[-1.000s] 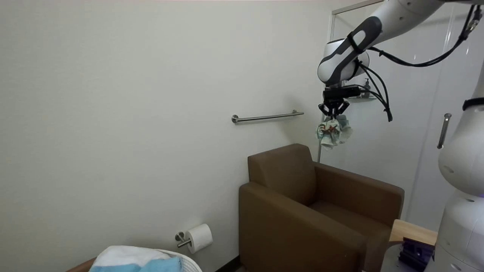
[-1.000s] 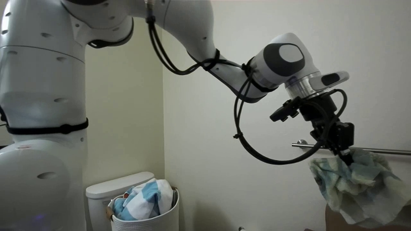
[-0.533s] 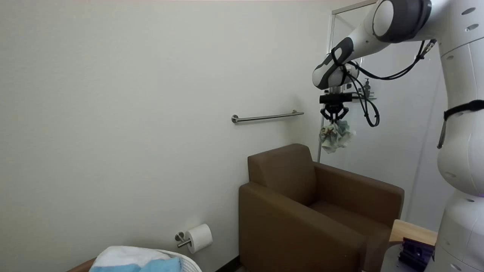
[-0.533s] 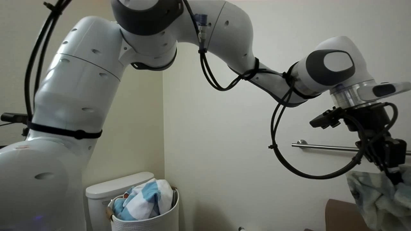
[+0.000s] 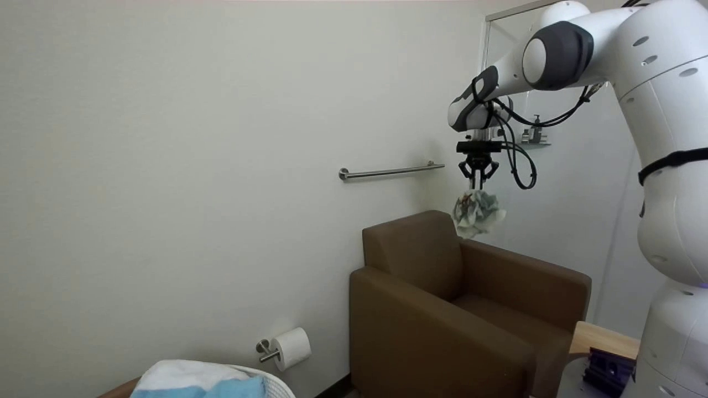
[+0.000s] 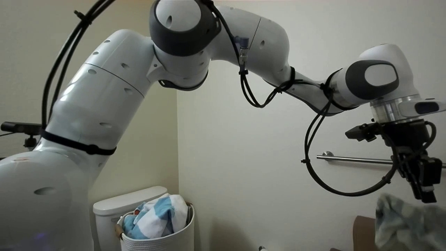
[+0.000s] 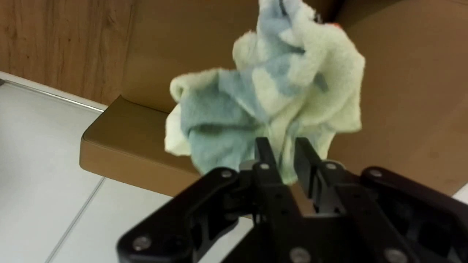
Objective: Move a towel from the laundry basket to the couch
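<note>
A crumpled pale green and blue towel [image 5: 478, 214] is in the air above the brown couch [image 5: 431, 331]. My gripper [image 5: 477, 187] is just above the towel with its fingers partly apart. In an exterior view a gap shows between the fingertips [image 6: 425, 198] and the towel [image 6: 411, 226]. In the wrist view the fingers [image 7: 282, 146] are parted with nothing clamped between them, and the towel [image 7: 263, 98] is beyond them over the couch [image 7: 135, 160]. The white laundry basket [image 6: 174, 244] holds blue and white towels and also shows in an exterior view [image 5: 281, 387].
A metal towel bar [image 5: 392, 172] is on the wall behind the couch. A toilet paper roll [image 5: 292, 348] is mounted lower. A toilet [image 6: 130, 200] stands behind the basket. A wooden table edge [image 5: 605, 338] with a dark object [image 5: 608, 371] is near the robot base.
The arm has reached farther out over the couch. The gripper has parted its fingers, and the towel has come away from them and dropped slightly.
</note>
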You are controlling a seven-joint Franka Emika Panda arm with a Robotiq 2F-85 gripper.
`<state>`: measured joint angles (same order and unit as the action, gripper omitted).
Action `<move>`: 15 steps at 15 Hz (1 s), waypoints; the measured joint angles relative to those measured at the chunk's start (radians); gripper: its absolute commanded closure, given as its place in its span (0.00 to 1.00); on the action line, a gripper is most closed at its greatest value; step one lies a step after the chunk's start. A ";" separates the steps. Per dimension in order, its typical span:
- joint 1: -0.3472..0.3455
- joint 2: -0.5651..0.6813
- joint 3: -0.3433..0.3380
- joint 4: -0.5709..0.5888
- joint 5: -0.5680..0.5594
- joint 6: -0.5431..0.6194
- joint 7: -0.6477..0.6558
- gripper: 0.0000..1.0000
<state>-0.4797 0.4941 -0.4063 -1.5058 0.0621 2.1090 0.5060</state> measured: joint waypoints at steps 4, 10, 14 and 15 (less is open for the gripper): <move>0.012 0.009 -0.004 0.028 -0.002 0.011 0.011 0.19; 0.045 0.006 -0.005 0.027 -0.036 -0.010 0.011 0.00; 0.076 -0.051 -0.001 0.007 -0.101 -0.149 -0.060 0.00; 0.092 -0.087 0.005 -0.019 -0.117 -0.182 -0.089 0.00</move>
<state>-0.3875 0.4075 -0.4017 -1.5252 -0.0548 1.9269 0.4174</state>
